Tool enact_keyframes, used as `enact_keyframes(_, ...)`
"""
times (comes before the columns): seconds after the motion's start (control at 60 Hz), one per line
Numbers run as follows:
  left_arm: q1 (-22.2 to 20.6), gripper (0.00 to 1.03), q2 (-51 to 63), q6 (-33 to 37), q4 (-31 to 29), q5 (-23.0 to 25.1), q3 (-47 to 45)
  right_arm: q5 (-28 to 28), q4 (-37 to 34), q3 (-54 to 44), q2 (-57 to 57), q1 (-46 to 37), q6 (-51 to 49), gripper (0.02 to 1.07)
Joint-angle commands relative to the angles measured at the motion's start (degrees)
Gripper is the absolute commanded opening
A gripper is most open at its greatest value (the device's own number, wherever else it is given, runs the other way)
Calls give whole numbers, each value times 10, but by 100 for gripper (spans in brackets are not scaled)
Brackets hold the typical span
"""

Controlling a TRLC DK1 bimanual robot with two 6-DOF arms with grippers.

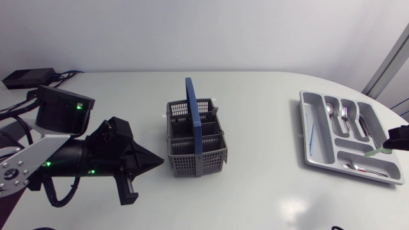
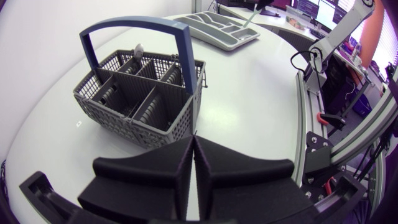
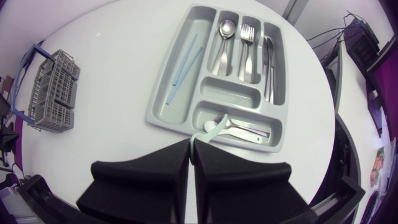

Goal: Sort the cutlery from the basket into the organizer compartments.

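Nearly finished, I judge. On the white table [image 1: 255, 191], the organizer [image 3: 230, 94] at the right edge holds most of the cutlery. The basket [image 1: 195, 156] mid-table looks almost empty. Left gripper [image 2: 193, 140] is clenched on nothing, near the basket. Right gripper [image 3: 190, 143] grasps a pale green spoon [image 3: 212, 128] over the organizer's end compartment.

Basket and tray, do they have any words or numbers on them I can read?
None can be read.
The basket, the organizer and the pale green utensil in the jaws of the right gripper show no print.
A tiny white mark on the table beside the basket is too small to read.
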Motion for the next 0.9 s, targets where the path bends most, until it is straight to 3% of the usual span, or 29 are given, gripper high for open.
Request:
enact_keyframes(0.0, -8, 5, 12, 6, 1, -6, 0, 7, 23, -28, 23, -28, -35, 8)
enact_keyframes(0.333, -15, 5, 10, 0, -1, -10, 2, 55, 148, -59, 150, -58, -31, 8)
enact_keyframes(0.5, -15, 5, 11, 0, -1, -11, 1, 61, 173, -47, 207, -56, -14, 9)
enact_keyframes(0.6, -15, 5, 11, 0, -1, -11, 2, 68, 191, -52, 234, -35, 2, 24)
enact_keyframes(0.783, -15, 5, 9, -1, -2, -11, 2, 77, 230, -31, 289, 0, 29, 25)
enact_keyframes(0.883, -15, 5, 6, -1, -6, -12, 2, 79, 235, -8, 304, 7, 40, 48)
